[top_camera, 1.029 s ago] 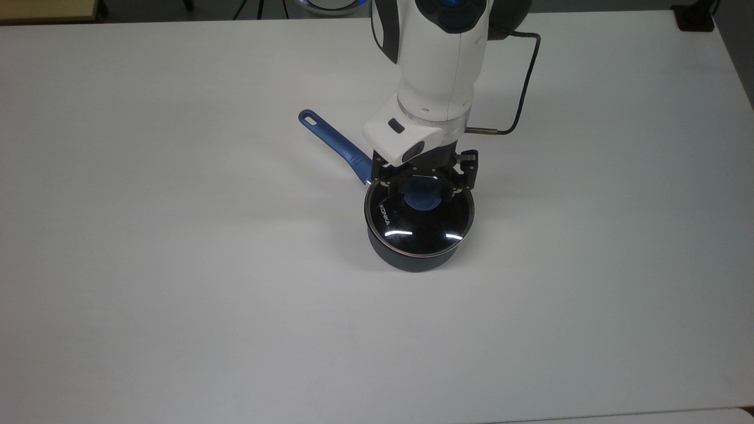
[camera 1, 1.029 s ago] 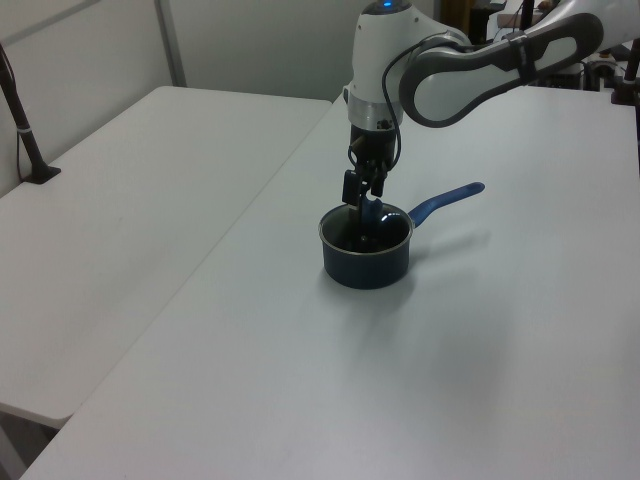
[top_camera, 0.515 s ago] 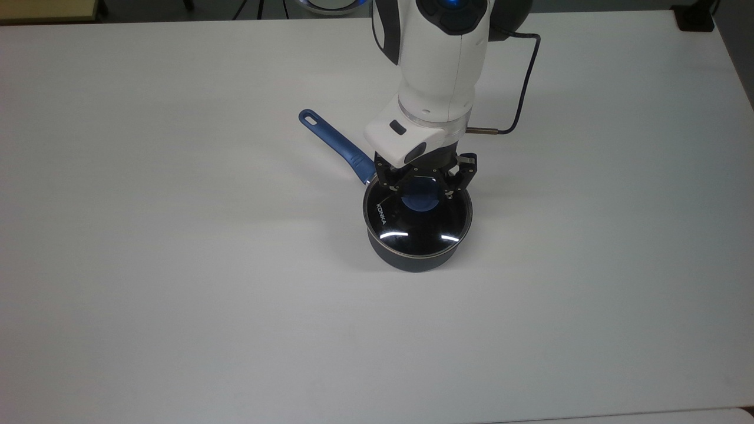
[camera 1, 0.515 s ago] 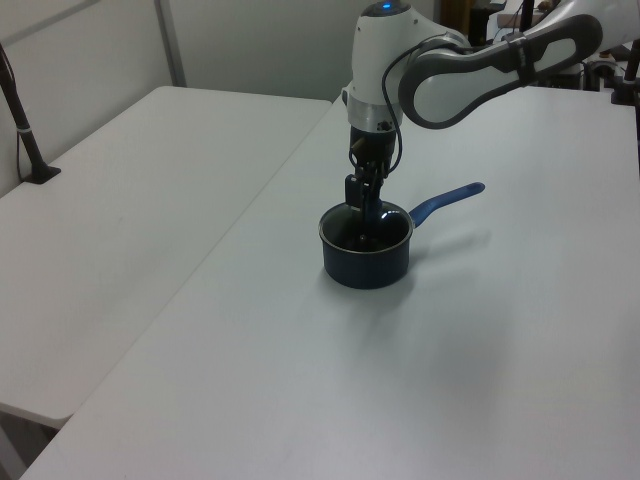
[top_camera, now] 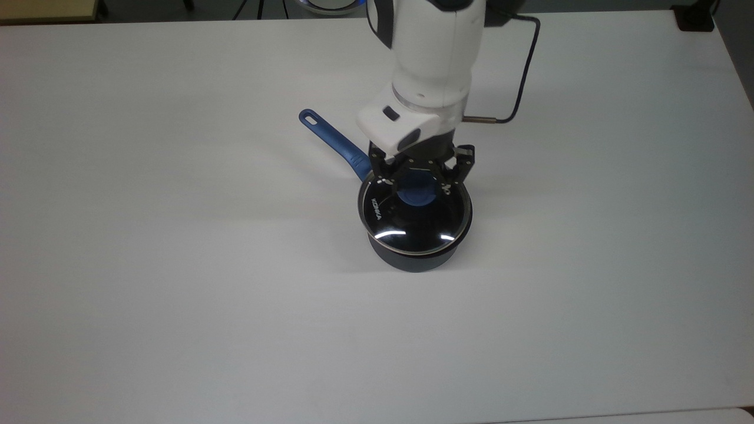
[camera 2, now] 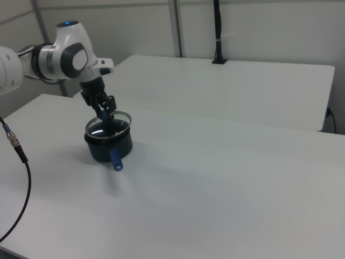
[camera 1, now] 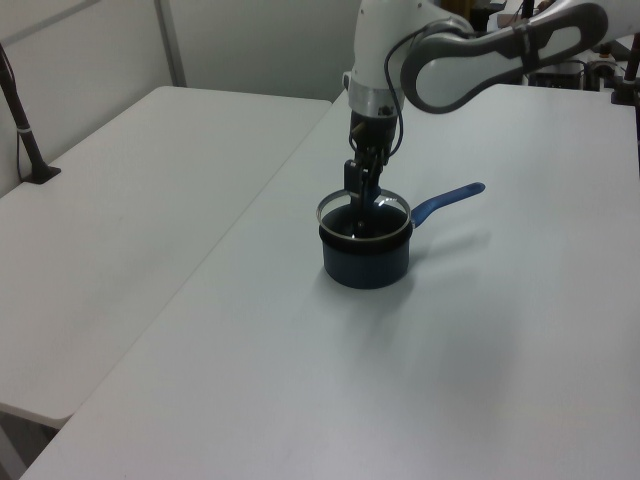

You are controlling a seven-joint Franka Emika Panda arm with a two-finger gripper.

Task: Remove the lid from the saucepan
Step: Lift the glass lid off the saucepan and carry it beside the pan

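Left of centre in the top view, the blue handle (top_camera: 333,143) runs up and left, away from the pan (top_camera: 417,254). Move right and here is the action: the lid (top_camera: 414,215) sits in the middle of the frame, and in the left view its metal rim (camera 1: 364,208) hangs just above the pan's mouth, clear of it. The gripper (top_camera: 419,179) is clamped on the blue knob (top_camera: 416,193), a finger on each side.

That knob is the one sensible place to take hold; the glass is smooth, flat and offers no purchase. I judge the lid stiff, fairly heavy for its size and breakable, so a drop onto the table (top_camera: 177,294) would be costly. Held at the centre it should hang level. The rounded knob could slip if the squeeze slackens, so a firm grip and a steady carry are called for.
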